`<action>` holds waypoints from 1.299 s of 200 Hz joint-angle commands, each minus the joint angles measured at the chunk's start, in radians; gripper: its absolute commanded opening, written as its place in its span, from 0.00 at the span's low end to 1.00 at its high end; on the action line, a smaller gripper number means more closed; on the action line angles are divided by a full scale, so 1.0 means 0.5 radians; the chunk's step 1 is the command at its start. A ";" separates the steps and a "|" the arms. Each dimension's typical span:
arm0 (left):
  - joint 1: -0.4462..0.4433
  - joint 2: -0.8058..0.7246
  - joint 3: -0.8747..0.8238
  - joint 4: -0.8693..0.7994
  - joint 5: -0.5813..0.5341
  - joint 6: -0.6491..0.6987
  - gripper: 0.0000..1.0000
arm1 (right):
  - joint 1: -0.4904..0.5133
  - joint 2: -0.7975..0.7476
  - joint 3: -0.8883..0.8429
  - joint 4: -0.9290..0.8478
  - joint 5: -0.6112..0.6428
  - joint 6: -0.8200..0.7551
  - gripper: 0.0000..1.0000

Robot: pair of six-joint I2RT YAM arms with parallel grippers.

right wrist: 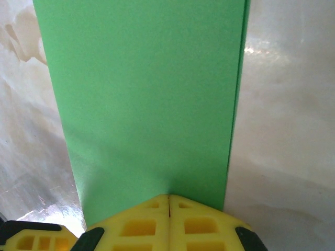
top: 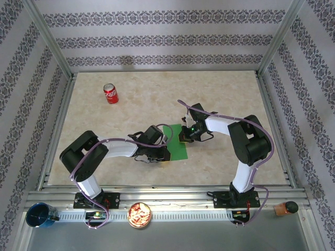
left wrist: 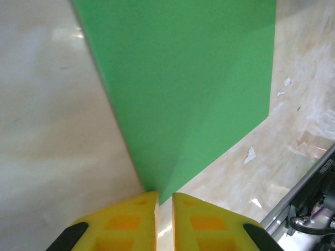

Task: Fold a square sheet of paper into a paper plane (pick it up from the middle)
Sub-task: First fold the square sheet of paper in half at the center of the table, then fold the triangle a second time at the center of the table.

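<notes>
The square sheet of paper [top: 177,148] lies flat on the table between the two arms, bright green and folded to a narrower rectangle. In the left wrist view the paper [left wrist: 188,78] runs away from my left gripper [left wrist: 165,196]. That gripper's yellow jaws stand a narrow slit apart at the sheet's near corner, with bare table showing in the gap. My left gripper [top: 165,155] sits at the sheet's near left corner. My right gripper [right wrist: 168,197] is shut, its tips meeting on the end of the paper [right wrist: 146,94]. From above, the right gripper [top: 185,137] is at the sheet's far right part.
A red soda can [top: 110,93] stands at the far left of the marble table [top: 131,104]. On the near rail sit a blue cup [top: 39,215], a bowl of snacks [top: 140,214] and a small brown object [top: 285,208]. Metal frame posts and patterned walls bound the table.
</notes>
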 commanded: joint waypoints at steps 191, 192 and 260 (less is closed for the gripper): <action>0.459 0.642 1.068 -0.279 0.015 0.236 0.20 | -0.222 -1.185 -1.073 0.482 -0.163 0.993 0.30; 0.459 0.643 1.068 -0.279 0.015 0.236 0.20 | -0.219 -1.182 -1.077 0.485 -0.167 0.997 0.30; 0.542 0.763 1.062 -0.181 0.085 0.246 0.20 | -0.103 -1.084 -1.088 0.576 -0.214 1.059 0.32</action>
